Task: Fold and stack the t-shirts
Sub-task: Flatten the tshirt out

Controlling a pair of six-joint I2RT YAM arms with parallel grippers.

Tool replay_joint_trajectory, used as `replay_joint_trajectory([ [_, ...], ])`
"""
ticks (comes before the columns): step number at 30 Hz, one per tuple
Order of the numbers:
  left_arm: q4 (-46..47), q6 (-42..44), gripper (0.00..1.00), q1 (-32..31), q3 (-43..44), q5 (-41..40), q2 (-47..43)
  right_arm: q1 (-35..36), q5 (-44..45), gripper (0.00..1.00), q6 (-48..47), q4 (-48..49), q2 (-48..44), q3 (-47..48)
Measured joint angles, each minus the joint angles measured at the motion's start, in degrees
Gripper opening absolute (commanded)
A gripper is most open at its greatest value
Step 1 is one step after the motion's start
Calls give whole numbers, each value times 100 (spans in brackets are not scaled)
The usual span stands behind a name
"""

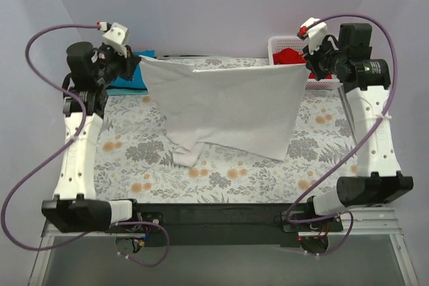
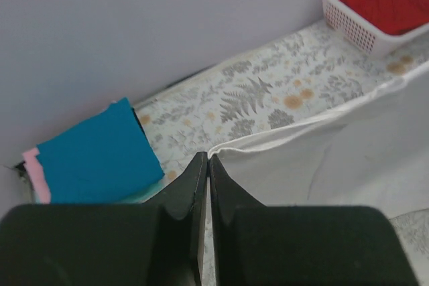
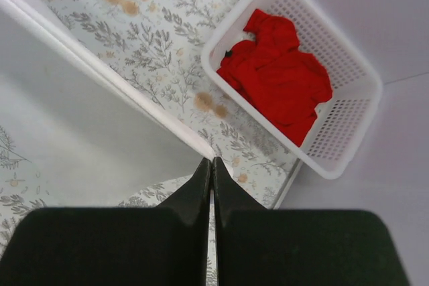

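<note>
We see the white t-shirt [image 1: 224, 108] stretched across the middle of the top view. It is held up by its upper edge, which runs from upper left to upper right. Its lower part hangs down, spread out over the floral table cloth [image 1: 134, 159] at lower centre.

The left gripper [image 1: 137, 60] sits at the shirt's upper left corner. In the left wrist view its fingers [image 2: 191, 189] are pressed together with no gap, and the white hem meets their tips, so we read it as pinching that corner. The right gripper [image 1: 305, 63] sits at the upper right corner. In the right wrist view its fingers [image 3: 228, 189] are likewise closed tight, with the cloth's edge ending at their tips.

A folded blue t-shirt [image 2: 100, 155] lies at the left of the left wrist view, against the back wall. It rests on a pink t-shirt [image 2: 37, 172], of which we see only a strip at its left edge.

The red t-shirt [image 3: 278, 82] lies crumpled inside the white plastic lattice basket [image 3: 335, 138], at the upper right of the top view, just behind the right gripper.
</note>
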Motion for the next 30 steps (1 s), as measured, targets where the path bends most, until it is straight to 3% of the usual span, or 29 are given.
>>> replay_joint_trajectory([
  [7, 684, -227, 0, 164, -433, -721, -1694, 4, 7, 1, 133, 142, -1141, 177],
  [13, 903, -293, 0, 164, 232, -1143, -1687, 7, -31, 1, 289, 669, -1438, 586],
  [19, 992, -291, 0, 164, 640, -1182, -922, 7, 4, 1, 409, 1200, -859, 964],
  [25, 1165, -339, 0, 162, 1174, -1178, 525, 11, 122, 1, 656, 1910, 452, 1259],
  [30, 1475, -640, 0, 155, 2621, -1222, 2299, 28, 286, 1, 1038, 2439, 1661, 1965],
])
